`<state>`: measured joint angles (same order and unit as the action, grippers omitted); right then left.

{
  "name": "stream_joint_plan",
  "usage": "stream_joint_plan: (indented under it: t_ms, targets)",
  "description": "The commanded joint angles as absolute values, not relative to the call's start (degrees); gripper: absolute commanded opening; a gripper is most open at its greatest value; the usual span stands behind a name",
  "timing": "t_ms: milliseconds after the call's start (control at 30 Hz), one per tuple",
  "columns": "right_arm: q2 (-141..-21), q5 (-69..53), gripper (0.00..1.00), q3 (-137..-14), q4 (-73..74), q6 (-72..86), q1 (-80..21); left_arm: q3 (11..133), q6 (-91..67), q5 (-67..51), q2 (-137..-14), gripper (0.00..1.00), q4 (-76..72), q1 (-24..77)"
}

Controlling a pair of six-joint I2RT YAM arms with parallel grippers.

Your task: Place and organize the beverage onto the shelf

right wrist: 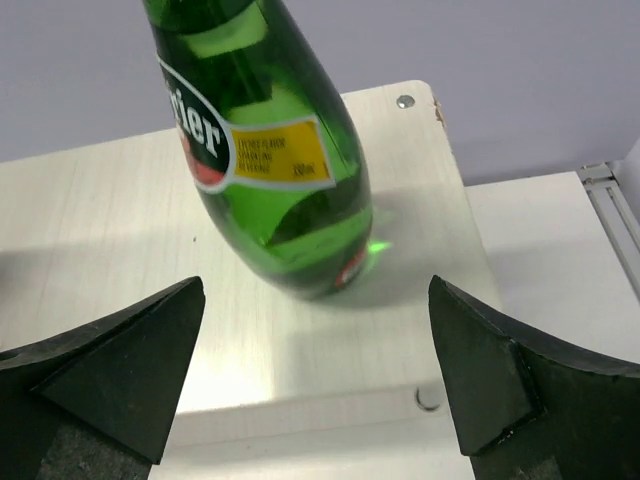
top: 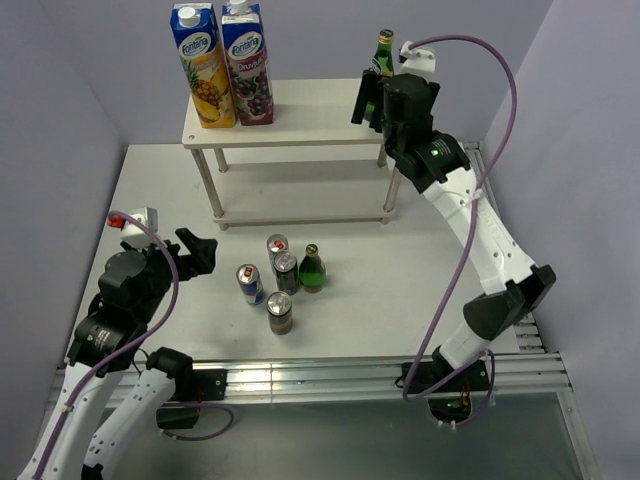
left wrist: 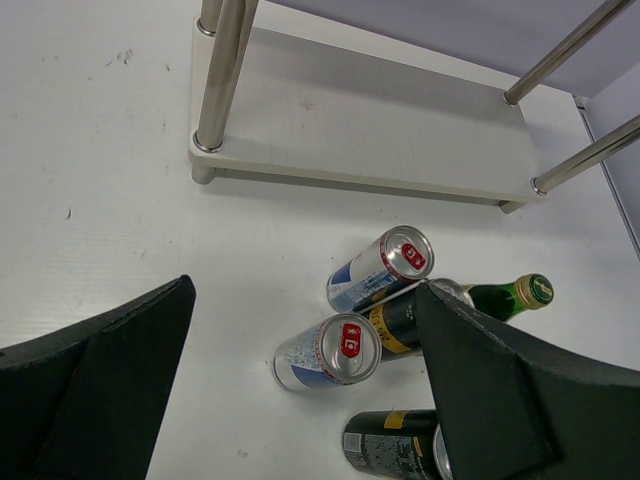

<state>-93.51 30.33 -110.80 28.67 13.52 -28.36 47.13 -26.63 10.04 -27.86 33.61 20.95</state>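
The white two-tier shelf [top: 300, 125] stands at the back. On its top board are two juice cartons [top: 203, 65] at the left and a tall green bottle [top: 384, 52] upright at the right corner. My right gripper [top: 368, 100] is open just in front of that bottle. In the right wrist view the bottle [right wrist: 270, 170] stands free on the board [right wrist: 100, 260], beyond the spread fingers [right wrist: 130, 360]. Several cans [top: 279, 312] and a small green bottle [top: 312, 268] stand clustered on the table. My left gripper [top: 200, 250] is open and empty to their left.
In the left wrist view the shelf's lower board [left wrist: 380, 130] is bare, with its metal legs [left wrist: 215, 75] at the corners. Two silver cans [left wrist: 330, 352], two black cans [left wrist: 390, 445] and the small bottle [left wrist: 510, 295] stand beyond my left fingers [left wrist: 110, 380]. Grey walls enclose the table.
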Motion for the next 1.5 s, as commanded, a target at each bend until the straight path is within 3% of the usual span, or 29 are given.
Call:
stream_joint_plan:
  t_ms: [0, 200, 433, 600, 833, 1133, 1467]
  targets:
    - [-87.7, 28.3, 1.0, -108.2, 28.7, 14.5, -28.9, 46.9, -25.9, 8.7, -27.7, 0.99, 31.0, 20.2]
    - [-75.8, 20.7, 1.0, -93.0, 24.4, 13.9, -31.9, 47.0, -25.6, 7.9, -27.9, 0.99, 30.8, 19.0]
    - [-51.0, 24.5, 1.0, -56.9, 8.3, 17.9, -51.8, 47.0, -25.4, 7.2, -28.3, 0.99, 30.7, 18.8]
    - [-40.6, 19.9, 1.0, -37.6, 1.2, 28.6, -56.2, 46.9, -25.3, 6.9, -27.9, 0.99, 30.5, 18.7]
    - [-49.1, 10.2, 1.0, -20.3, -16.4, 37.5, -56.7, 46.9, -25.4, 6.9, -27.9, 0.99, 30.6, 18.7]
    - [-68.4, 11.6, 1.0, -20.7, -31.3, 35.1, -56.5, 46.9, -25.4, 7.0, -28.0, 0.99, 30.7, 18.7]
    - [-79.8, 15.9, 1.0, -22.4, -45.2, 30.9, -55.0, 46.9, -25.3, 6.2, -28.5, 0.99, 30.4, 18.7]
